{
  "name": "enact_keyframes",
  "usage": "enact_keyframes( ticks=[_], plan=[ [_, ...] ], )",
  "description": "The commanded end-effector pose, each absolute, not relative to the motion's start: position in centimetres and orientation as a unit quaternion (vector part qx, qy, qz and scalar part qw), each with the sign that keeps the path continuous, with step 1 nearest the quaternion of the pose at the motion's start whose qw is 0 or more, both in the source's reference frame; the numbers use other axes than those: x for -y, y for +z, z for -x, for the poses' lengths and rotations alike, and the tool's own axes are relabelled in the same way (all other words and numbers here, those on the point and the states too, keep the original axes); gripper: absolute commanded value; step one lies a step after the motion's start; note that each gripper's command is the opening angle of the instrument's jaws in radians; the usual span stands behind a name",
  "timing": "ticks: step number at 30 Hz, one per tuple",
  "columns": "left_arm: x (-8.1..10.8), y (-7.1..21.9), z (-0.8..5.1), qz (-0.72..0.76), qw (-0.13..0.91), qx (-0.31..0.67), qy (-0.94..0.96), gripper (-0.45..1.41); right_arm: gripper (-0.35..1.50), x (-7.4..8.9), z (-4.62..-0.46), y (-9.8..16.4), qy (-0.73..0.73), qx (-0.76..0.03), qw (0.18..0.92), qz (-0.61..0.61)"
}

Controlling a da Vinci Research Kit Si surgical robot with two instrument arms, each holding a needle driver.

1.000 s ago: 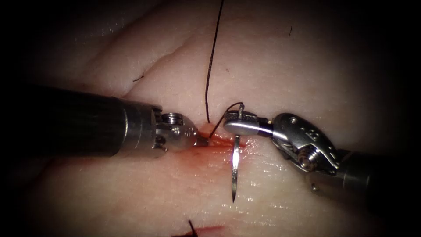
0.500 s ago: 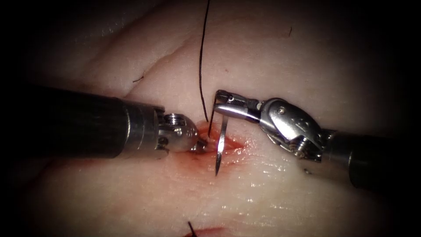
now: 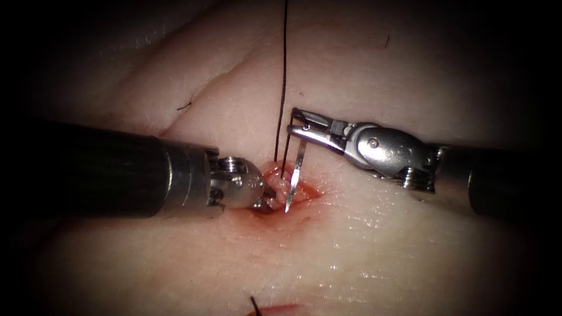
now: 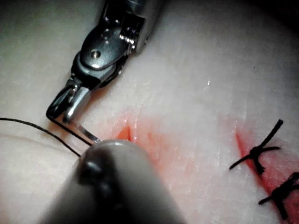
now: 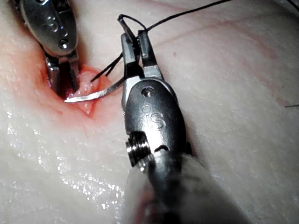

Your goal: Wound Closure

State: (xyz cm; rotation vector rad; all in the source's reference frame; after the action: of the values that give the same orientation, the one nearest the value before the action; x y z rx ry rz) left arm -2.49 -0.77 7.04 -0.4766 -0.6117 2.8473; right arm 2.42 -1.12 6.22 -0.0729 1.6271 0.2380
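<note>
The curved needle (image 3: 294, 175) hangs point down over the cut (image 3: 287, 190), its tip at the reddened edge, not visibly in the tissue (image 3: 363, 246); the right hand (image 3: 300, 130) pinches it near the thread end; black thread (image 3: 283, 70) runs up from the cut; the left hand (image 3: 266, 196) presses its tips into the cut's left lip, its jaws parted; knotted stitches (image 4: 261, 154) lie on a separate cut
</note>
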Motion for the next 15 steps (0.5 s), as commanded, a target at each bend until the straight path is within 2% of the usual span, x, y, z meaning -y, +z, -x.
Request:
enact_keyframes(
  ticks=[1,15],
  plan=[
    [0.74,7.08,2.56,0.16,0.095,0.207,0.96,0.46,-0.35,1.1,-2.52,6.26,0.101,-0.722,0.683,0.045],
    [0.62,6.97,2.57,0.187,0.105,0.201,0.956,0.46,-0.35,1.24,-2.71,6.33,0.097,-0.717,0.687,0.067]
  ],
)
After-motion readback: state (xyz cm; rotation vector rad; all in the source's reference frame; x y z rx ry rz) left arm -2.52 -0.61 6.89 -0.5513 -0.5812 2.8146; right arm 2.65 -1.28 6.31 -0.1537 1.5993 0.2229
